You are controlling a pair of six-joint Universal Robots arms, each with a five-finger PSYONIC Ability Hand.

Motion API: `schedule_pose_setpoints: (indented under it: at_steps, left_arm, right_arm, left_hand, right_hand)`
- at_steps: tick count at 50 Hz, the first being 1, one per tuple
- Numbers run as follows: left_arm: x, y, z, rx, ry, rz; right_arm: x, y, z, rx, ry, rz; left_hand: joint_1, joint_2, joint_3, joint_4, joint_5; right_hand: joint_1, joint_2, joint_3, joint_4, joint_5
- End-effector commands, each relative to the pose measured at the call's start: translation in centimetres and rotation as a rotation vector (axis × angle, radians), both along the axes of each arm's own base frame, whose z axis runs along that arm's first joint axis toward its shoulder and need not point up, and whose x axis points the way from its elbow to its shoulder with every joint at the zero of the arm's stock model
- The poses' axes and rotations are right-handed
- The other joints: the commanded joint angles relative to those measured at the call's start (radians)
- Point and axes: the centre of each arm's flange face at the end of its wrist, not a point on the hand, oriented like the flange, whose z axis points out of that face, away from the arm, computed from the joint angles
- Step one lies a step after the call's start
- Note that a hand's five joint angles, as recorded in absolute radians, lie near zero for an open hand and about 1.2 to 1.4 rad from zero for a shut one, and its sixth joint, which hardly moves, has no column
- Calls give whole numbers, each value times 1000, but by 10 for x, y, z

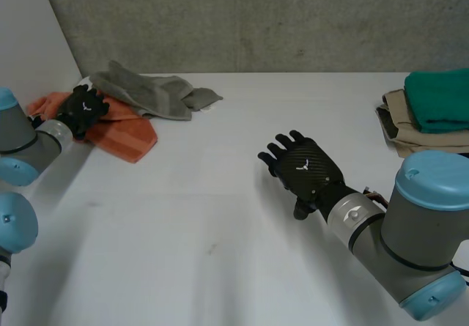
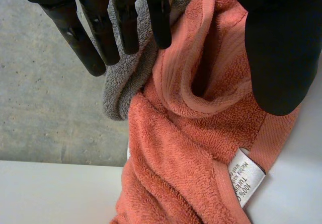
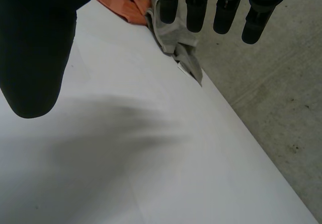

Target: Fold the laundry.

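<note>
The orange towel (image 1: pixel 126 134) lies crumpled at the desk's (image 1: pixel 220 231) far left corner against a grey towel (image 1: pixel 154 93). It looks soft, light and likely to sag, best pinched at the hemmed corner by its label (image 2: pixel 246 177). The left hand (image 1: pixel 82 110) rests over it, fingers straight, gripping nothing; the right hand (image 1: pixel 304 168) hovers spread and empty.

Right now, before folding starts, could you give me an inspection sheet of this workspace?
Surface: white table, bare in the middle.
Job's things: orange towel and grey towel, crumpled, touching, far left; green towel folded on beige cloth, far right.
Clutter: nothing seen.
Robot hands: left robot hand open, on the orange towel; right robot hand open, over bare table.
Cables: short ones on the right robot arm.
Surroundings: concrete wall behind the table.
</note>
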Motion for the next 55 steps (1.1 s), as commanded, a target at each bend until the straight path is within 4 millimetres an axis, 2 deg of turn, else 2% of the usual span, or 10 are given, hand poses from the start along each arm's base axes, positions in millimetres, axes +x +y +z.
schedule_pose_setpoints:
  at_steps: [1,8,12,23,31,37,42,45,51,55]
  left_arm:
    - [0,0,-2,-7,-17,-5]
    - [5,-3,-3,-27,-31,-13]
    - [7,-5,0,-55,-43,-3]
    - [-22,11,102,-136,158,-30]
    - [-93,92,226,-163,498,-198]
    - [-155,176,271,-68,680,-388]
    - [-186,210,263,31,731,-456]
    - [-182,189,236,37,713,-345]
    - [-116,105,164,54,624,-10]
    - [-71,73,130,90,557,110]
  right_arm:
    - [-2,-3,0,0,6,-9]
    - [-2,-3,0,1,8,-10]
    - [-2,-3,0,3,9,-10]
    - [-5,-4,1,10,11,-18]
    - [-8,-12,8,0,-1,-43]
    - [-21,-32,22,13,-31,-133]
    - [-30,-43,29,53,-59,-183]
    - [-33,-45,31,78,-64,-194]
    - [-37,-43,31,128,-43,-200]
    - [-36,-41,28,142,-37,-185]
  left_hand:
    - [236,233,233,230,227]
    - [966,963,963,961,958]
    - [999,996,996,994,990]
    - [999,996,996,994,990]
    - [999,996,996,994,990]
    - [999,996,996,994,990]
    - [999,996,996,994,990]
    - [999,996,996,994,990]
    - [-191,-194,-194,-196,-200]
    - [-223,-226,-226,-228,-231]
  right_hand:
    - [-51,-32,-29,-39,-48]
    - [-51,-32,-29,-39,-48]
    - [-51,-32,-29,-39,-48]
    - [-51,-32,-29,-39,-48]
    - [-51,-32,-29,-39,-48]
    - [-51,-32,-29,-39,-48]
    - [-51,-32,-29,-39,-48]
    - [-51,-32,-29,-39,-48]
    - [-51,-32,-29,-39,-48]
    - [-51,-32,-29,-39,-48]
